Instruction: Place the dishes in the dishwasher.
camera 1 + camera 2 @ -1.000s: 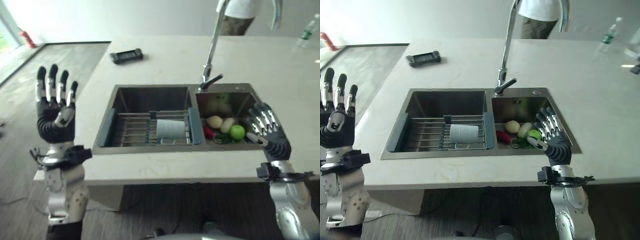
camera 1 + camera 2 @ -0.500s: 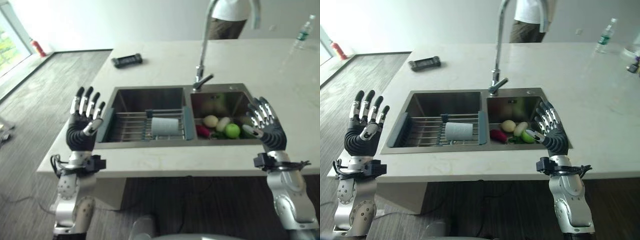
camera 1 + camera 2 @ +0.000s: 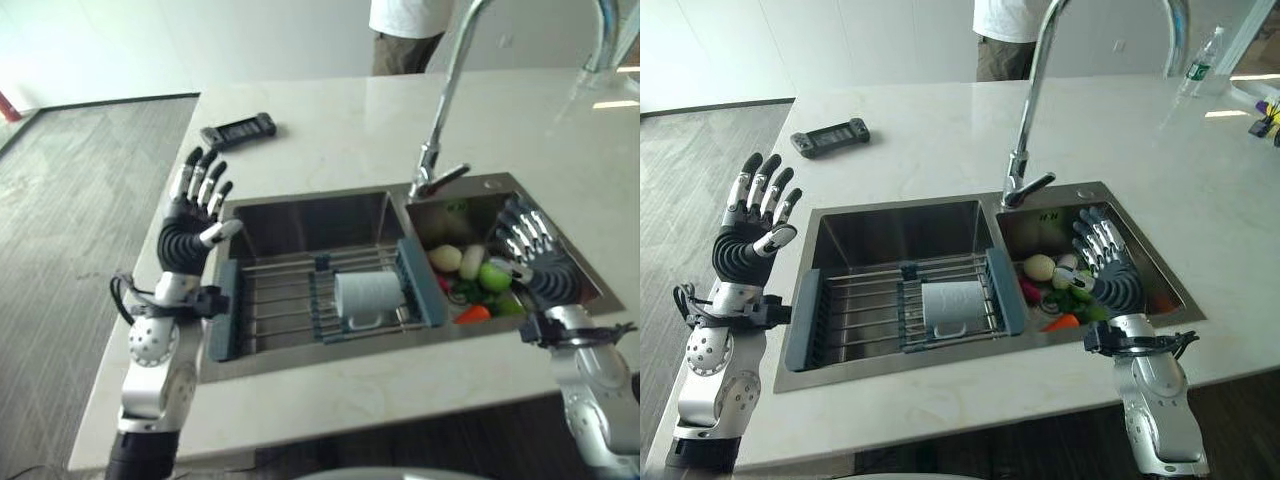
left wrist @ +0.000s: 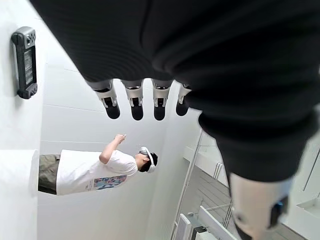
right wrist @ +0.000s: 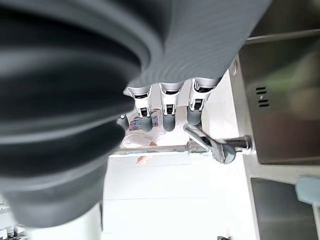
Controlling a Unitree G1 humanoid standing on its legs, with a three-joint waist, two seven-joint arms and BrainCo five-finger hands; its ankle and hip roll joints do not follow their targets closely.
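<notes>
Two robot hands, one cup.

The sink is brushed steel, the faucet polished chrome. The counter looks smooth, glossy pale stone.

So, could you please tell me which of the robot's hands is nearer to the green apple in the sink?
Right. The right hand hangs open just beside the green apple in the sink's right basin; the left hand is raised open past the sink's far left edge.
</notes>
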